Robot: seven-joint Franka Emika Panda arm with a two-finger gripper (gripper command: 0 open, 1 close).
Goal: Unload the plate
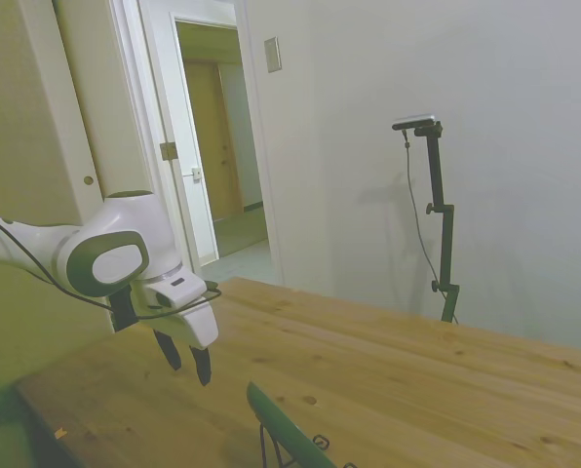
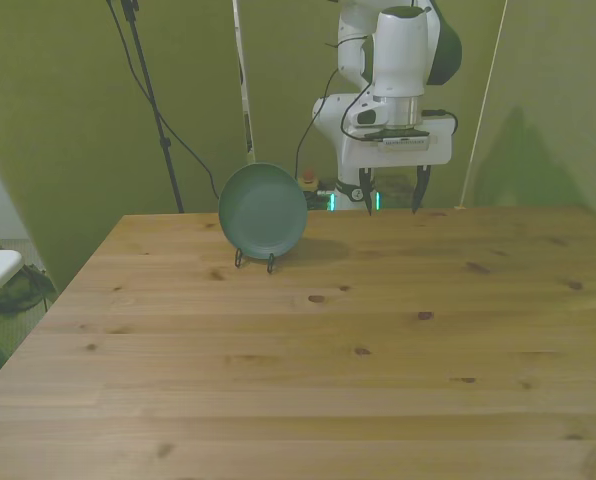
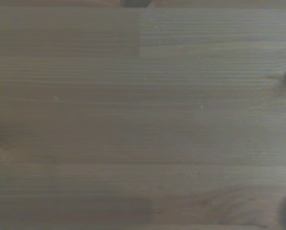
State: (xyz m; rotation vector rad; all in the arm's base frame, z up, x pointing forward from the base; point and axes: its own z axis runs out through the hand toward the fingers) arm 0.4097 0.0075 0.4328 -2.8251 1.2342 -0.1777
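Your plate (image 2: 263, 211) is round, plain, matte dark green with a shallow raised rim, standing nearly upright on edge in a thin black wire rack (image 2: 254, 260) near the table's (image 2: 308, 380) far edge, toward the front view's left. The gripper (image 2: 390, 193) hangs above the table, well apart from it, fingers spread wide and empty. The side view crops the plate to one edge; the wrist view shows only blurred wood.
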